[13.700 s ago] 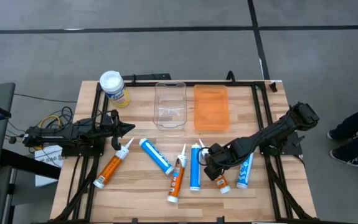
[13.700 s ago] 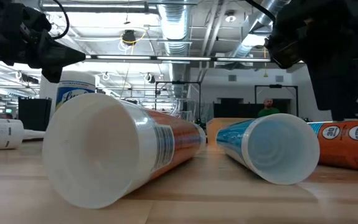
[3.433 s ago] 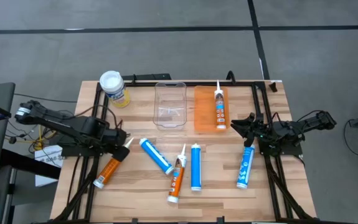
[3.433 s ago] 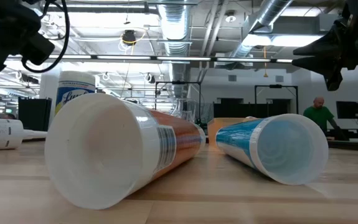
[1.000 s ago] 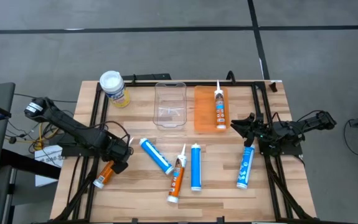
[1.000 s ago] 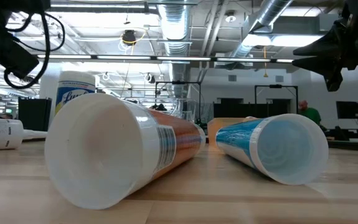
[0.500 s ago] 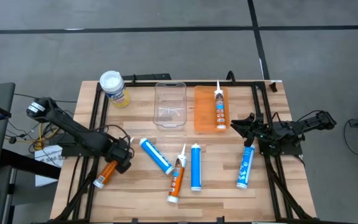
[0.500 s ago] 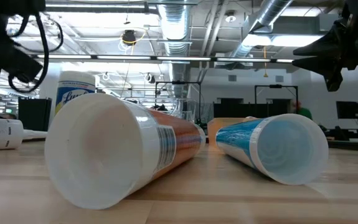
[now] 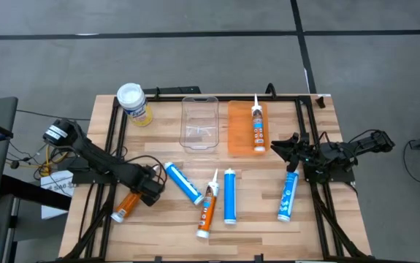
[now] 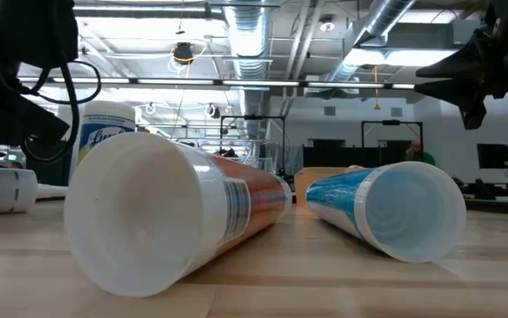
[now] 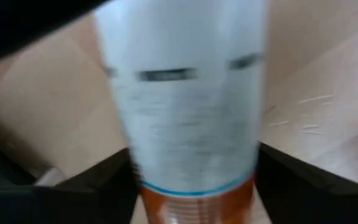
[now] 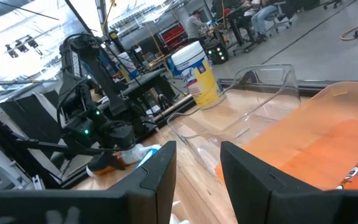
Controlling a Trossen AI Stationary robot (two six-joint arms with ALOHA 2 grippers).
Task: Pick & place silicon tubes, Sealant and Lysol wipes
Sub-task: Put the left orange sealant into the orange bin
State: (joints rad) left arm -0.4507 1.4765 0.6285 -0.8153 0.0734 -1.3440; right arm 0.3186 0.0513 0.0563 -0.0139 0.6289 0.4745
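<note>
An orange tube (image 9: 124, 207) lies at the table's left, its nozzle half hidden under my left gripper (image 9: 151, 190). The left wrist view shows its white-labelled body (image 11: 191, 112) filling the gap between the two dark fingers. My right gripper (image 9: 279, 146) (image 12: 197, 180) waits open at the right side, holding nothing. The Lysol wipes (image 9: 133, 102) (image 12: 197, 74) stand upright at the far left corner. Another orange-and-white tube (image 9: 256, 128) lies in the orange tray (image 9: 240, 142). My left gripper has the orange tube's body between its two fingers (image 11: 110, 186), one against each long side, near the edge of the white label (image 11: 194, 177). The fingers come from above, slanting in from the table's left, and lie across the tube. The tube lies on the table.
A clear bin (image 9: 199, 123) stands beside the orange tray at the far middle. Three blue tubes (image 9: 182, 183) (image 9: 228, 196) (image 9: 288, 196) and an orange tube (image 9: 207, 208) lie across the table's near half. Cables hang off the left edge (image 9: 63, 142).
My left gripper has gone toward the table's near edge and down over the orange tube. It now covers the nozzle half that showed before. The right arm has risen and moved toward the table's right and far edges.
</note>
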